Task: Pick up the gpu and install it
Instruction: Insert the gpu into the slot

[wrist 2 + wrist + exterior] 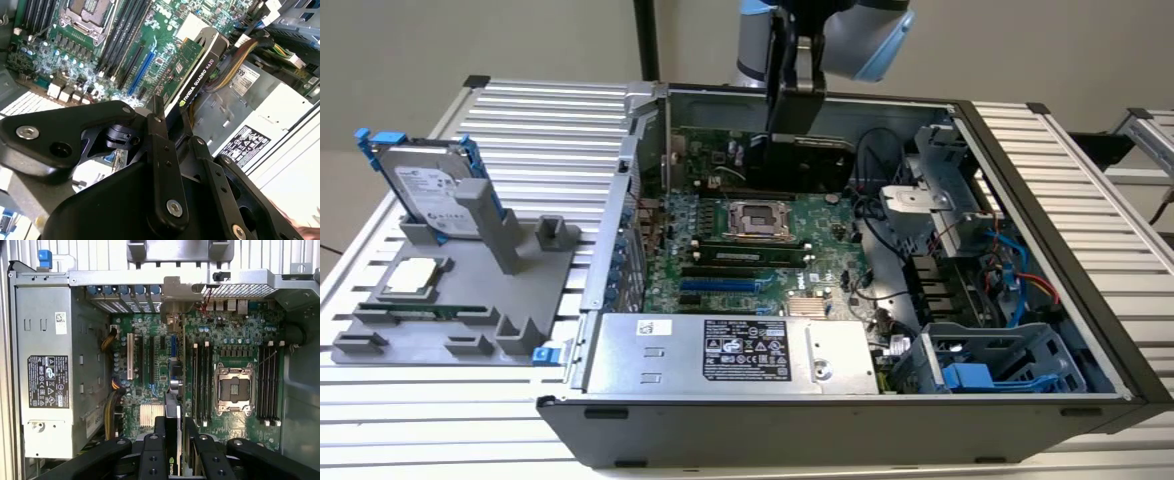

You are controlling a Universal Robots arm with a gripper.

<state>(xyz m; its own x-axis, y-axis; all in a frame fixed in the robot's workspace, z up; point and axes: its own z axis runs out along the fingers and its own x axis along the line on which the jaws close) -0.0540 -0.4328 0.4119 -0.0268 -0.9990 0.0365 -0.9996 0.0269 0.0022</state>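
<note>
End effector (798, 105): clamped on the top edge of the gpu (809, 165). Exterior view, left to right: hard drive (430, 185) stood upright on the grey holder (447, 345) on the bench (520, 110); open computer case (1043, 230), with the gpu held on edge over the motherboard (834, 235). Pick-up was done; seating in a slot judged unfinished. Gpu: black shroud, green board behind.
</note>
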